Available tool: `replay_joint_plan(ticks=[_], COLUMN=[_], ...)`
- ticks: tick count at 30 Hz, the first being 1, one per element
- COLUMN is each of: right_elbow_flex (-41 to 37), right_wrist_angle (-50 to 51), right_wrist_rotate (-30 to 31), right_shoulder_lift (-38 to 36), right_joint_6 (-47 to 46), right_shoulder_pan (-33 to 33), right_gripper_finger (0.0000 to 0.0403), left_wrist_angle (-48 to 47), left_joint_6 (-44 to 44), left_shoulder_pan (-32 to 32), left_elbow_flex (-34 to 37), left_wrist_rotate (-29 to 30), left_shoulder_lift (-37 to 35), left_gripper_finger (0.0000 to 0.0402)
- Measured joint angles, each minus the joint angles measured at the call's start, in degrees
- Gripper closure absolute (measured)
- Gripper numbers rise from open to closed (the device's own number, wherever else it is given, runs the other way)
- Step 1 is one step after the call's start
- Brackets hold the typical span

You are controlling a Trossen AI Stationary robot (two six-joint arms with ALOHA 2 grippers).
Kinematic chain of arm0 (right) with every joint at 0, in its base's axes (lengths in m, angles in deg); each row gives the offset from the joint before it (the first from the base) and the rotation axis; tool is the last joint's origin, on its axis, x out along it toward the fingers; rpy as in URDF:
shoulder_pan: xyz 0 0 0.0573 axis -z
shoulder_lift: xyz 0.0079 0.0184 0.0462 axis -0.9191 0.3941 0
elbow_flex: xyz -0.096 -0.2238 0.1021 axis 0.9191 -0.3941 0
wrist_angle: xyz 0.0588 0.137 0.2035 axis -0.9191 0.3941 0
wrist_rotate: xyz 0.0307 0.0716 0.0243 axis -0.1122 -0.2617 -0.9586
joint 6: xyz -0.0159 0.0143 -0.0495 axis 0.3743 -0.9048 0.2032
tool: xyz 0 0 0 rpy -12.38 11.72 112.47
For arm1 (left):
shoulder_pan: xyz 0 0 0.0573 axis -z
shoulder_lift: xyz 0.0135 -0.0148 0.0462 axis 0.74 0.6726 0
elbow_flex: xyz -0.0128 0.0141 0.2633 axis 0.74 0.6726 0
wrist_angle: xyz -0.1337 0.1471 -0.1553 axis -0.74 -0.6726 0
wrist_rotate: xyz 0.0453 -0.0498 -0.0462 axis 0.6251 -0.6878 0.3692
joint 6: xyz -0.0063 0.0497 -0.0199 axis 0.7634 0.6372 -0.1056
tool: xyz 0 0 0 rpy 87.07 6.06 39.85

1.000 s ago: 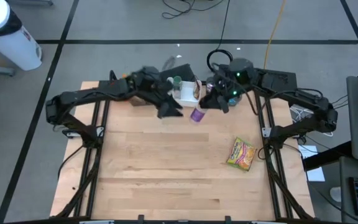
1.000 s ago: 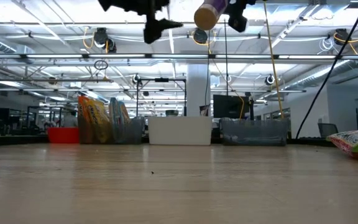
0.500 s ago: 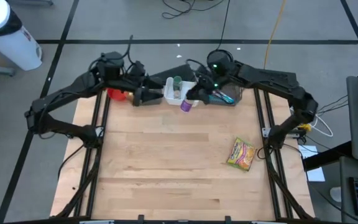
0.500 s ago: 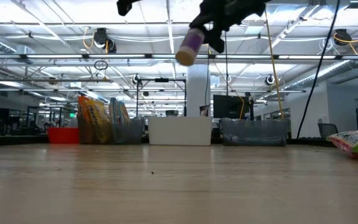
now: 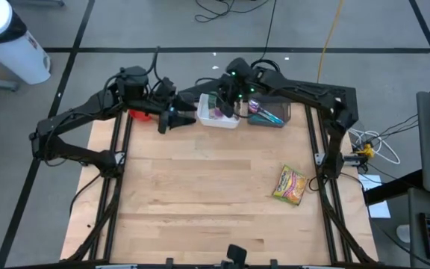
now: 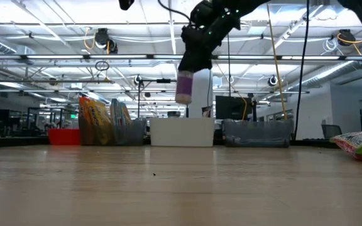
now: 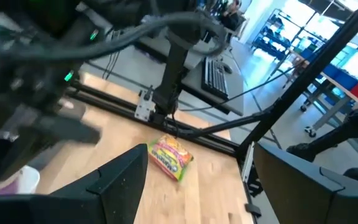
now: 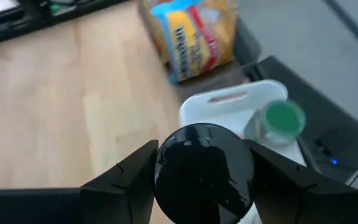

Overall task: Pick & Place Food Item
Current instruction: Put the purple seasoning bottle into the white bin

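My right gripper (image 6: 191, 63) has swung in from the side and now hangs directly over the white bin (image 5: 219, 119) at the far edge of the worktop (image 5: 200, 194), fingers clamped on the purple-labelled jar (image 6: 185, 86), which has turned from tilted to upright, cap up. That puts the jar just above its drop point, so release looks close. My left gripper (image 5: 176, 119) waits beside the bin, fingers spread wide, holding nothing. A green-lidded container (image 8: 283, 118) already stands inside the bin. From my right wrist the jar's dark cap hides the bin floor beneath, so I cannot judge clearance. The noodle packet (image 5: 290, 184) lies well apart.
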Motion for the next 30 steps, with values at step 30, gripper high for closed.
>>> replay_joint_plan(ticks=[30], right_elbow_flex=[-5.97], right_wrist_angle=[-8.83], right_wrist_rotate=[2.21], right_shoulder_lift=[5.69], right_joint_6=[8.62], right_shoulder_pan=[5.76], right_gripper_finger=[0.0205], left_wrist_angle=[13.0], left_joint_6=[-1.56], left_shoulder_pan=[-2.51], left_elbow_flex=[0.0], left_wrist_rotate=[4.74], left_shoulder_lift=[0.05], left_gripper_finger=[0.0111])
